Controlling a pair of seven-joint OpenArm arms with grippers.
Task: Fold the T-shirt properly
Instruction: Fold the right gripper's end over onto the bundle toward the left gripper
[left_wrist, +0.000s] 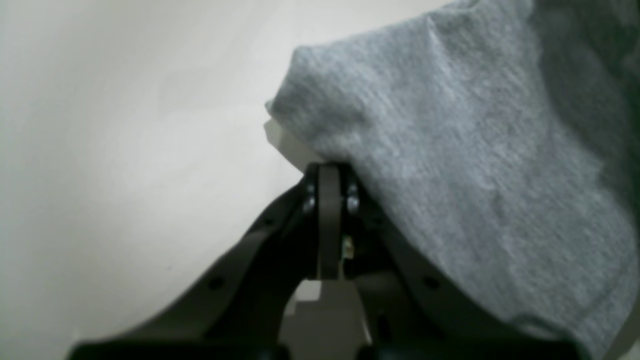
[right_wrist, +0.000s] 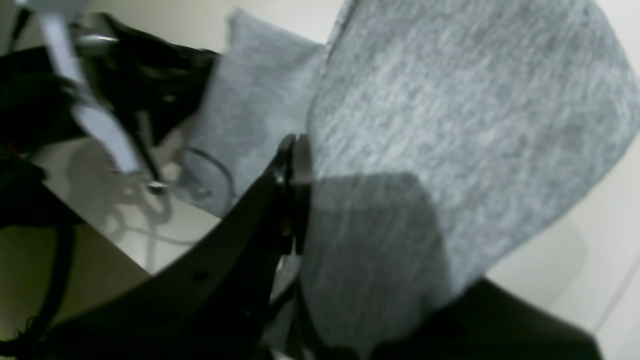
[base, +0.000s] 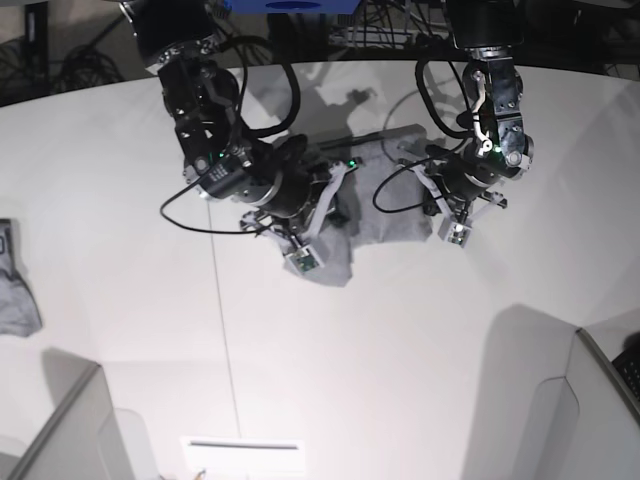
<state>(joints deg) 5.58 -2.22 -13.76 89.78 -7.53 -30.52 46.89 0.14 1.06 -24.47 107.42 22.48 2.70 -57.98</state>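
Left wrist view: the left tool (left_wrist: 329, 172) is pinching a fold of the T-shirt (left_wrist: 450, 150); its jaws are sitting closed together with grey fabric spilling off to the right of the tips and over the right-hand finger. Bare worktop (left_wrist: 125, 150) is lying to the left.

Right wrist view: the right tool (right_wrist: 295, 150) is also gripping cloth, jaws narrow, the T-shirt (right_wrist: 450, 125) draping to the right of the tips and hanging in a raised sheet.

Base view: the T-shirt (base: 385, 205) is bunching between the two arms, mid-worktop (base: 400, 350), its long axis running side to side from the right tool (base: 293, 235) to the left tool (base: 452, 215). Both are holding opposite ends, equally near. A small grey cloth (base: 15, 290) is lying well apart at the edge. Judgement: the next move depends on drawing the two ends together.
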